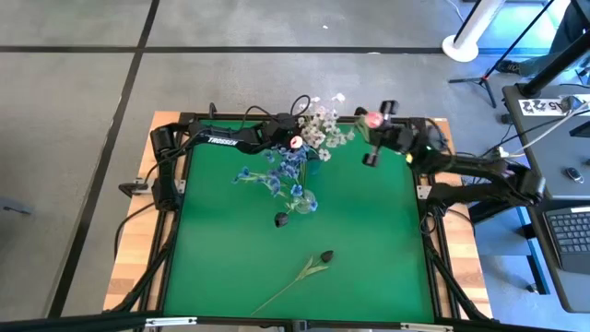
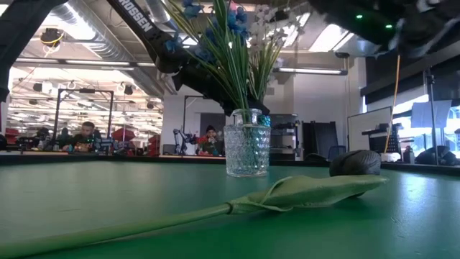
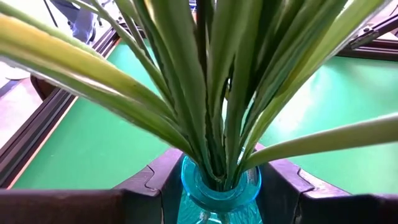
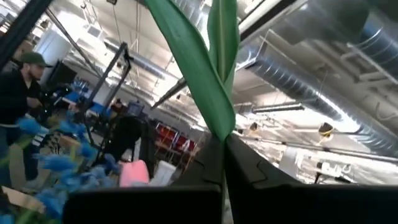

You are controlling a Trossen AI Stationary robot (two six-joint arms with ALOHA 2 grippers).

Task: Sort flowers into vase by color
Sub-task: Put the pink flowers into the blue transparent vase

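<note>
My left gripper is at the table's far edge with its fingers on either side of a teal vase full of green stalks. My right gripper, to the right of it and raised, is shut on a pink tulip and points upward. A clear glass vase stands mid-table with blue sprays. White sprays spread out near the far edge. One near-black tulip lies flat on the table. Another dark head shows beside the clear vase. My left gripper has the teal vase's neck between its two fingers, just below the rim, coming at it on a downward slant. The stalks rise upright past the fingers. Whether the vase's base is on the table is out of view. My right gripper pinches the pink tulip's green stalk and leaf between its shut fingers. The leaf sticks up past the fingertips. The stem is lifted clear of the table.
The table's black frame rims the green mat. The lying tulip's stalk runs toward the near edge. People sit at desks beyond the table. The mat's left and right sides are bare.
</note>
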